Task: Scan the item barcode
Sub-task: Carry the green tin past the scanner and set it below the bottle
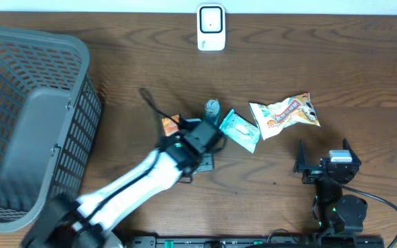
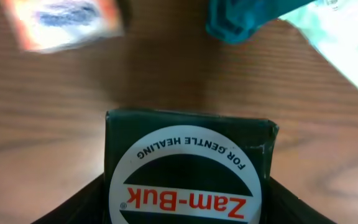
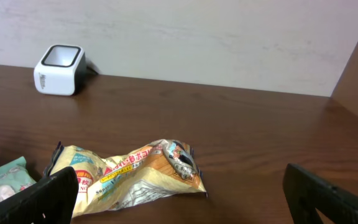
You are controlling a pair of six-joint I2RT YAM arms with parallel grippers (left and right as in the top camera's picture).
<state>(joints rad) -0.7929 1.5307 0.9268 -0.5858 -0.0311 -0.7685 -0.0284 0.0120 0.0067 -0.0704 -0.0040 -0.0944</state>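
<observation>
Left pincer (image 2: 186, 210) was clamped on dark green Zam-Buk box (image 2: 188, 134), label facing wrist cam. Box sat well short of scanner (image 1: 211, 27), on robot's side. Right pincer (image 1: 324, 157) hung wide open, empty, off to scanner's right. Yellow snack bag (image 1: 284, 114) lay on desk (image 1: 322, 55) between scanner and that pincer, fwiw.

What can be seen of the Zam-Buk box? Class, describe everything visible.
The Zam-Buk box is a dark green cardboard carton with a round white label: red "Zam-Buk" lettering, black "FOR GENTLE HEALING" around the rim, read upside down in the left wrist view. One far corner is scuffed and dented. Dark jaws flank both sides, gripping it over the wooden table. No barcode shows.
</observation>
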